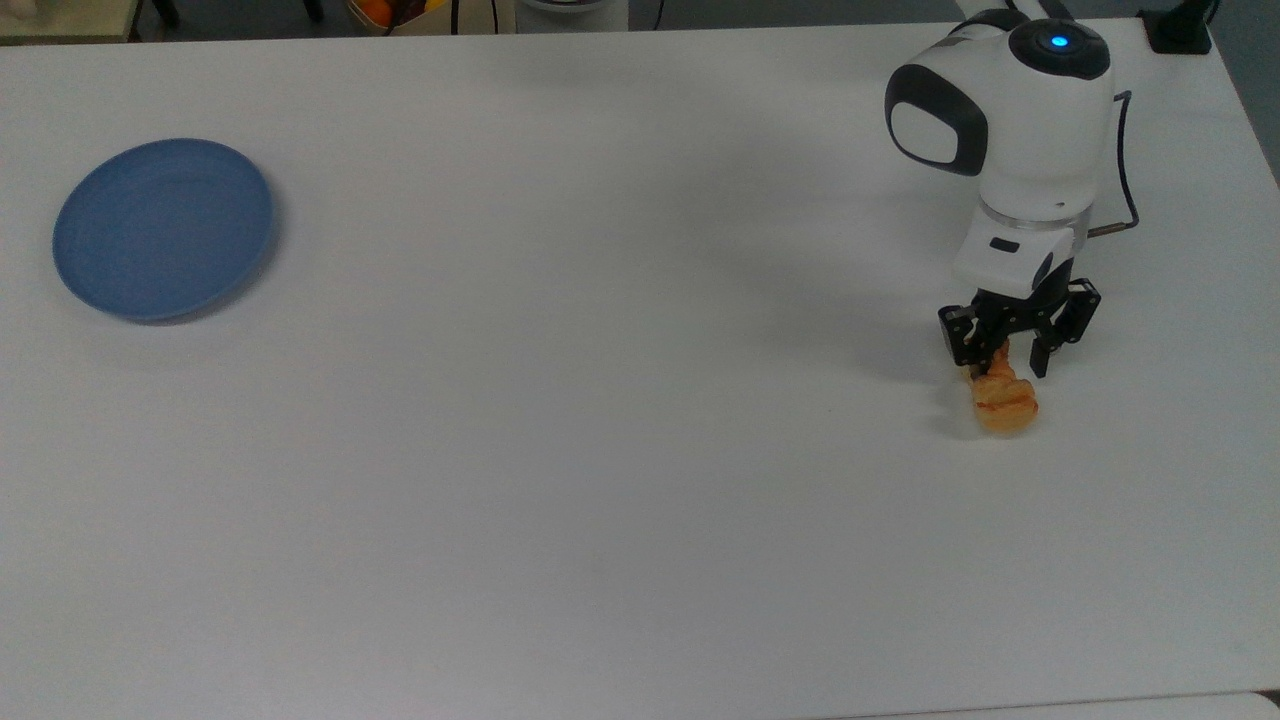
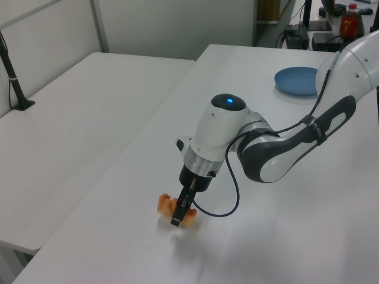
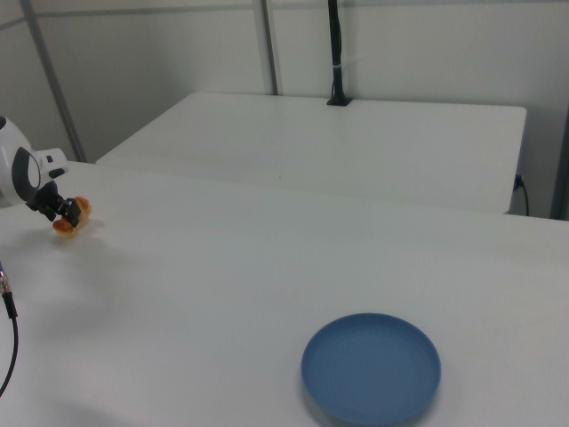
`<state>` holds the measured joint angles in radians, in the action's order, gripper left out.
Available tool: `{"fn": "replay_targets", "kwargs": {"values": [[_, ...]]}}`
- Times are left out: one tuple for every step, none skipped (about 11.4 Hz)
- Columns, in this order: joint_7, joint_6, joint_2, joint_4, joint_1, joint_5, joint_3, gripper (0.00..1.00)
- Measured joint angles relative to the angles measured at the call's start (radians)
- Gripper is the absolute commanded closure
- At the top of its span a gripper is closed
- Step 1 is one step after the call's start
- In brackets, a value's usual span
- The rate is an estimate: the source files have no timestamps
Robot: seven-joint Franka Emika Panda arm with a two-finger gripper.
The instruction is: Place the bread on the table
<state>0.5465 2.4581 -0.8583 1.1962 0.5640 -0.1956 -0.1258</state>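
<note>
Top view: fingers [image 1: 1014,357] spread open astride the bread [image 1: 1001,399], which lies on the worktop [image 1: 600,450], holding nothing; bare surface between it and the top view's right edge.

No text, label, brand, number or sign can be read on anything here.

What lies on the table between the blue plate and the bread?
Nothing: in the top view the stretch of white table between the blue plate and the bread is bare.

Bread [image 1: 1003,403] partly behind tool [image 1: 1012,358]
</note>
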Motion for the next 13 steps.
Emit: {"fn": "replay_targets", "kwargs": {"values": [[0.007, 0.0, 0.0, 0.0, 0.0, 0.0, 0.0, 0.0], [0.008, 0.0, 0.0, 0.0, 0.0, 0.0, 0.0, 0.0], [0.008, 0.0, 0.0, 0.0, 0.0, 0.0, 0.0, 0.0], [0.008, 0.0, 0.0, 0.0, 0.0, 0.0, 0.0, 0.0], [0.008, 0.0, 0.0, 0.0, 0.0, -0.001, 0.0, 0.0], [0.008, 0.0, 0.0, 0.001, 0.0, -0.007, 0.0, 0.0], [0.008, 0.0, -0.001, 0.004, 0.0, -0.018, 0.0, 0.0], [0.008, 0.0, -0.001, 0.008, 0.0, -0.031, 0.0, 0.0], [0.008, 0.0, -0.001, 0.012, 0.001, -0.042, -0.001, 0.0], [0.008, 0.0, -0.001, 0.016, 0.001, -0.046, -0.001, 0.0], [0.008, 0.0, -0.001, 0.02, 0.002, -0.046, -0.002, 0.0], [0.008, 0.0, -0.001, 0.022, 0.003, -0.046, -0.002, 0.0], [0.008, 0.0, -0.001, 0.022, 0.003, -0.046, -0.002, 0.0]]}}
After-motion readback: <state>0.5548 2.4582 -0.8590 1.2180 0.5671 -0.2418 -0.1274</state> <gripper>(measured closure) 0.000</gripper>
